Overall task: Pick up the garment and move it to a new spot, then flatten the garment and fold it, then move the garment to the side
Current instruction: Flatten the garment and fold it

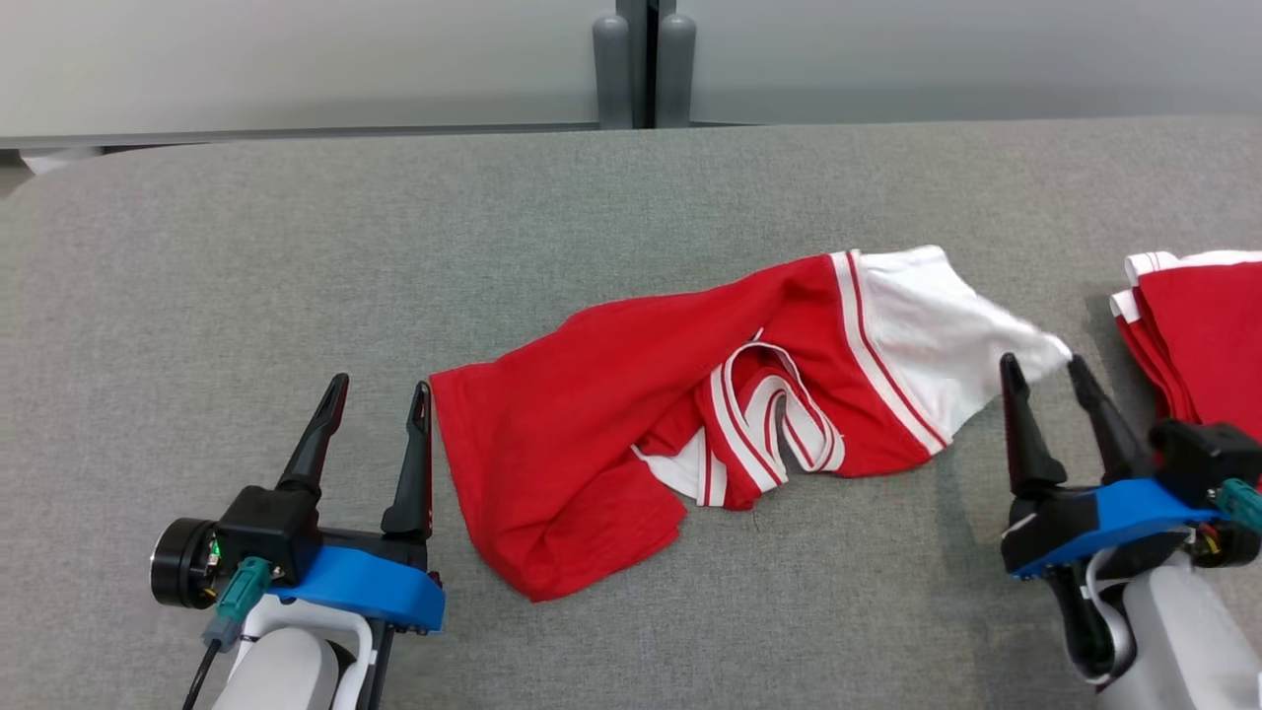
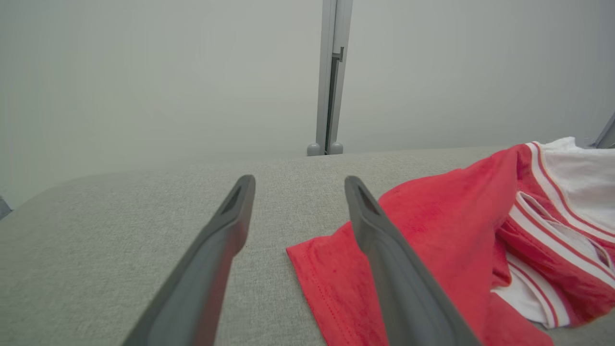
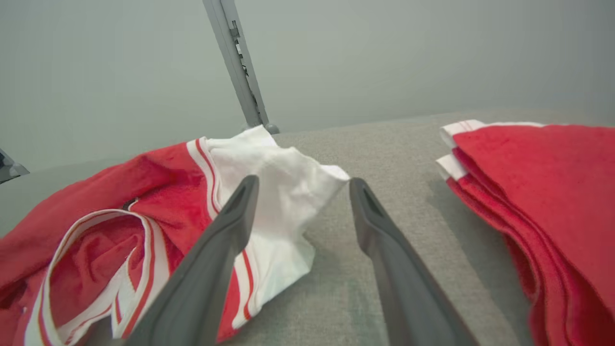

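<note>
Garment (image 1: 611, 394), red with a white sleeve, is seen crumpled mid-way across grey table (image 1: 296, 247); folded red stack (image 1: 1203, 335) is laid at right. Left gripper (image 1: 382, 385) is held spread beside the hem; right gripper (image 1: 1041, 362) is spread, sleeve tip between its fingertips, not pinched

Garment (image 1: 611, 414) lies on table (image 1: 296, 247), folded stack (image 1: 1208, 335) at its right.

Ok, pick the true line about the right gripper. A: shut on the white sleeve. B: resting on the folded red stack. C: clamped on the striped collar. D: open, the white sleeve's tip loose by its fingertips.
D: the right gripper has its jaws apart, the white sleeve lies ungripped at its fingertips, and the folded red stack sits off to the side, untouched.
</note>
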Available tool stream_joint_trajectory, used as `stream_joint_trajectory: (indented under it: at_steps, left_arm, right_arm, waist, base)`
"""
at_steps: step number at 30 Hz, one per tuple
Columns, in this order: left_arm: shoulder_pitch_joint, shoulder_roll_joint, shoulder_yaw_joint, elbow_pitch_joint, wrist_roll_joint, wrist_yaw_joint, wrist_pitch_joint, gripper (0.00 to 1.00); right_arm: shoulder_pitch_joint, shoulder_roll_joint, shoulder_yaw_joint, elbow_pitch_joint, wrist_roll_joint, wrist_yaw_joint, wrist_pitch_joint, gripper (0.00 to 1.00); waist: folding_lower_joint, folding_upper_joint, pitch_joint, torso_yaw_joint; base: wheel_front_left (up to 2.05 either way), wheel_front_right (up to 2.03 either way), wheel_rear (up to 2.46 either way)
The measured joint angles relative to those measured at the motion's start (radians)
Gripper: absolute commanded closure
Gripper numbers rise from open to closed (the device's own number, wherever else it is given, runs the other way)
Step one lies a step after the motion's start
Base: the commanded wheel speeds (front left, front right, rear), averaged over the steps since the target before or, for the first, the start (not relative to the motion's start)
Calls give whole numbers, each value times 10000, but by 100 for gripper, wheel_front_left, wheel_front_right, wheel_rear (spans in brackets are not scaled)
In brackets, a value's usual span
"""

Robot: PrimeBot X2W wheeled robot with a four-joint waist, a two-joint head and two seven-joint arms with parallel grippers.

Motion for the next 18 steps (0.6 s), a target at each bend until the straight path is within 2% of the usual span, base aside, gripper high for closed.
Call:
stream_joint_trajectory:
  at_steps: [4,9,14,18]
  left_arm:
    - [173,50,63,-8,10,111,0,0]
    - [592,180,159,-50,2,293,2,0]
    - [911,282,238,-221,-65,487,61,0]
    - [1073,357,278,-374,-84,591,138,0]
  right_arm:
    - [582,-119,-380,-1279,-1164,0,-58,0]
    - [1689,291,-694,-2869,-1906,0,334,0]
    - [2757,617,-880,-4406,-2146,0,1066,0]
    - [3158,757,-903,-5191,-2205,0,1455,0]
  waist:
    - [1,0,-273,116]
    - [0,-2,-635,157]
    - [-1,-3,-904,162]
    - [-1,-2,-956,131]
  base:
    - [0,0,0]
    - [0,0,0]
    - [0,0,0]
    - [0,0,0]
